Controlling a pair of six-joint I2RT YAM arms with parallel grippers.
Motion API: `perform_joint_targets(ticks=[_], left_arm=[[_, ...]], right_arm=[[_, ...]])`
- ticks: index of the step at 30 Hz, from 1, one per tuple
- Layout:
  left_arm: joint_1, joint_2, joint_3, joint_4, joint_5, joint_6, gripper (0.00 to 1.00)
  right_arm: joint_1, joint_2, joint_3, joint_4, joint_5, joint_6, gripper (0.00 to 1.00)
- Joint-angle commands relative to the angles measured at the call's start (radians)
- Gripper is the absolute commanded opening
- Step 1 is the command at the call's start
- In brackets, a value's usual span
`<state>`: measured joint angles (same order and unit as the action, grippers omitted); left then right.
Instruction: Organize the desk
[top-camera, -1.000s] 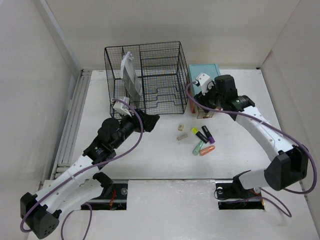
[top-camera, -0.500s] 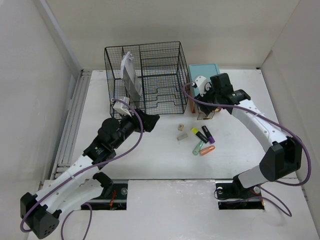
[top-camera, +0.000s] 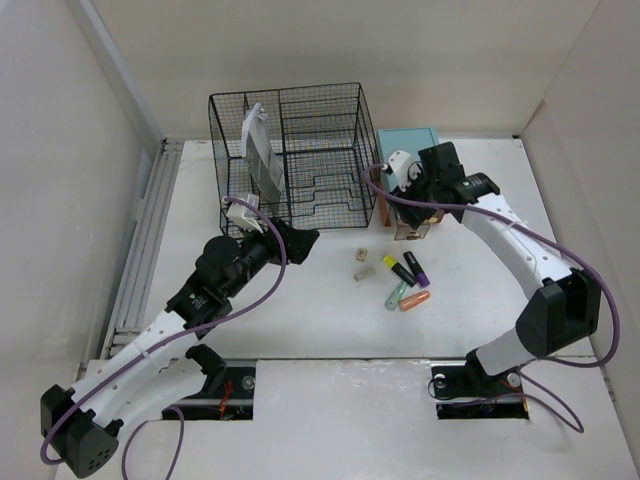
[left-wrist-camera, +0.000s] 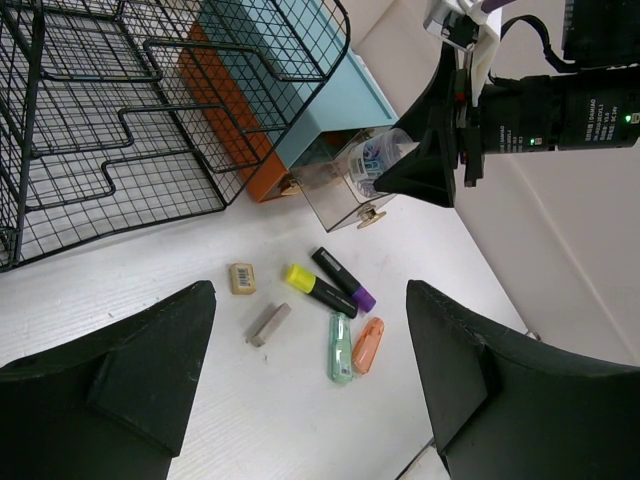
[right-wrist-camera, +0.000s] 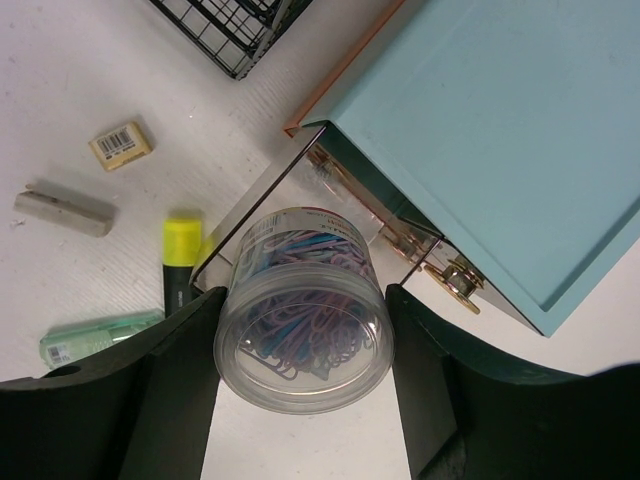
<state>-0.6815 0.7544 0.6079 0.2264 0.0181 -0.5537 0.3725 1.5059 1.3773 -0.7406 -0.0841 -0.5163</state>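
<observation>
Right gripper (right-wrist-camera: 302, 335) clamped on clip jar (right-wrist-camera: 303, 290), directly over open clear drawer (right-wrist-camera: 243, 222) (teal box (right-wrist-camera: 500, 130) just beyond), seemingly lined up for drop-in. Left gripper (left-wrist-camera: 308, 330) spread wide, empty, above desk (left-wrist-camera: 290, 430).

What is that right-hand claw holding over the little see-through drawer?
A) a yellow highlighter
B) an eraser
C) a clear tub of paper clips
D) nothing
C: the right gripper has its fingers against both sides of the clear tub of paper clips.
</observation>
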Motion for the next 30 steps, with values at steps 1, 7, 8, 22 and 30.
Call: perform_joint_targets(ticks=[1,7,8,22,30], left_arm=[[-0.006,-0.01,0.006,0.039,0.002,0.017,0.74],[-0.006,-0.01,0.006,0.039,0.002,0.017,0.74],[-0.006,-0.01,0.006,0.039,0.002,0.017,0.74],[-0.006,-0.019,0.006,0.039,0.002,0.017,0.74],[-0.006,-0.02,0.006,0.03,0.002,0.017,0.74]], right_arm=[[-0.006,0.004,0.046,0.021,-0.017,0.002,0.58],[-0.006,-0.007,0.035,0.04,-0.017,0.002,0.68],[-0.006,-0.018,0.026,0.04,-0.017,0.002,0.68],[-0.015,-0.07,-0.003,0.081,-0.098,0.002,0.74],[-0.066,-0.128,-0.024,-0.22,-0.581,-0.387,0.0]])
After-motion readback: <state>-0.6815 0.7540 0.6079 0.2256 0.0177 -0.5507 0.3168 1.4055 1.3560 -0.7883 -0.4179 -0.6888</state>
